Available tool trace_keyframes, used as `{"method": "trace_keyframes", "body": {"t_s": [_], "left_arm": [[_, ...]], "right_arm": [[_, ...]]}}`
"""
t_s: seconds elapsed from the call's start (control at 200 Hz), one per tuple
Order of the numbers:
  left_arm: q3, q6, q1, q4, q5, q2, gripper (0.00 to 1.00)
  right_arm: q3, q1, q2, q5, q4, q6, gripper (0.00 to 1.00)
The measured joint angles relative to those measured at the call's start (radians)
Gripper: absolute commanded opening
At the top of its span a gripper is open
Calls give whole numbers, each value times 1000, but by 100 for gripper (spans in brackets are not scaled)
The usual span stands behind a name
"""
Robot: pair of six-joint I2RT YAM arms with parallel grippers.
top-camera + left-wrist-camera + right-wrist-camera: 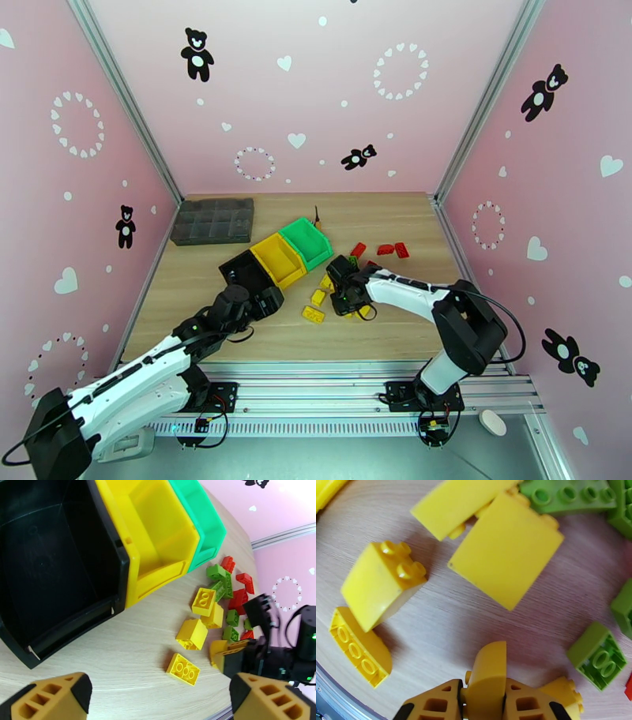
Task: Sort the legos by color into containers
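Legos (318,298) lie loose on the table (395,213) near the middle of the top view, just below and to the right of the three joined containers (251,254). The yellow ones are nearest the bins, with green and red ones further toward the upper right. One yellow brick (488,661) is clamped between the closed fingers of the right gripper (486,695) at the bottom centre of the right wrist view. It stands on end, its long side running up the frame in line with the fingers. Whether it has cleared the wood I cannot tell. Its home, the yellow bin (278,259), is the middle one of the row, with the black bin (246,272) to its lower left and the green bin (310,241) to its upper right. In the top view it lies up and to the left of the loaded jaws, near them, with only a few loose yellow pieces between. The bin's long axis runs from upper left to lower right, so its low front lip faces the pile. A carry along that line looks like the shortest way in, and it must stay off the neighbours on either side. The left gripper (158,701) hangs with its jaws spread wide and empty just beside the black bin's near end, at the lower left of the row. It is the nearer arm to the bins, but it holds nothing, so I judge the drop belongs to the right arm.
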Motion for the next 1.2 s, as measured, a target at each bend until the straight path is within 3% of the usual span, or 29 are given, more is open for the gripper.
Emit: {"method": "trace_keyframes", "body": {"t_s": [0.365, 0.621, 0.901, 1.031, 1.196], "left_arm": [[163, 79, 18, 9, 26, 113, 99], [276, 114, 153, 89, 178, 277, 98], [436, 126, 214, 150, 300, 467, 98], [460, 124, 240, 167, 332, 512, 98], [460, 124, 259, 168, 342, 532, 98]], "right_arm": [[264, -28, -9, -17, -22, -20, 12], [552, -106, 234, -74, 7, -19, 10], [829, -134, 493, -108, -8, -18, 10], [895, -142, 558, -114, -19, -14, 15], [913, -148, 594, -120, -33, -10, 30]]}}
